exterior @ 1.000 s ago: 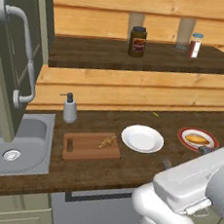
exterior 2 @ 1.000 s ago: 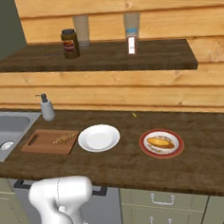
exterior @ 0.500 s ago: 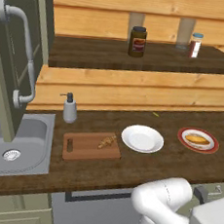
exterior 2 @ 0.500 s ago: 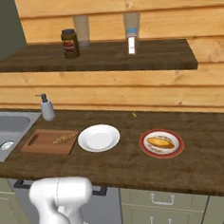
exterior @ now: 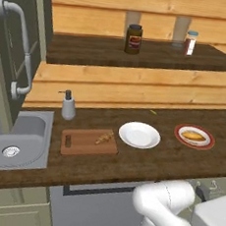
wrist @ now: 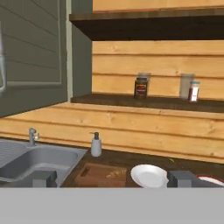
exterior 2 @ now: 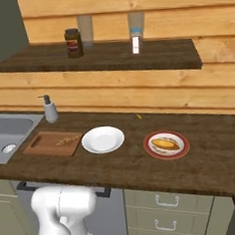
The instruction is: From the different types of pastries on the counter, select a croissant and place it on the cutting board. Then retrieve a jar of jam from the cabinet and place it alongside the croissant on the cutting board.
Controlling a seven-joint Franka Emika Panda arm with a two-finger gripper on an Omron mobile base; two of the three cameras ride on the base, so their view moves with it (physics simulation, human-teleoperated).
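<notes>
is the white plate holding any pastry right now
No, the white plate is bare; the croissant lies on the cutting board and the bun sits on the red-rimmed plate.

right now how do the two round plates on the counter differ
The plain white plate is bare, while the red-rimmed plate carries a smooth oblong golden bun. The plain white plate lies right beside the reddish-brown wooden cutting board; the red-rimmed plate lies farther along, away from the board. The two look about equally wide. Both are round and lie flat on the dark brown wood-grain counter.
</notes>
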